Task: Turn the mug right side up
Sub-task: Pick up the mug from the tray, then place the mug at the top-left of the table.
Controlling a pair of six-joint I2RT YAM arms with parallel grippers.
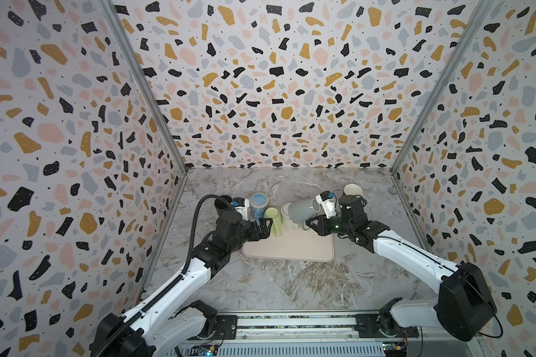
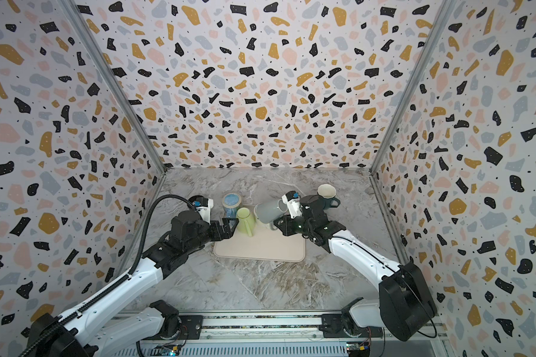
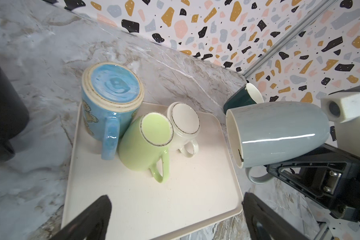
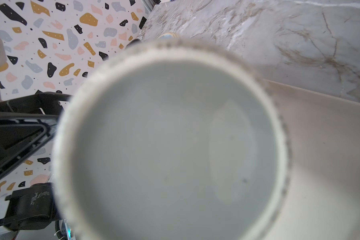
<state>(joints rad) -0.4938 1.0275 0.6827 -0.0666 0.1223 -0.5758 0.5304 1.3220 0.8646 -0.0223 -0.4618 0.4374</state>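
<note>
Grips the grey mug (image 1: 302, 210), seemingly by its handle, with the right gripper (image 1: 308, 225) clenched. Holds it tipped on its side above the tray (image 1: 291, 251), at the right arm's edge, mouth facing the green mug (image 1: 274, 221). Shows the left gripper (image 1: 264, 227) spread wide, empty, beside that green mug.

Grey mug (image 3: 279, 133) tilted sideways, lifted off tray.
</note>
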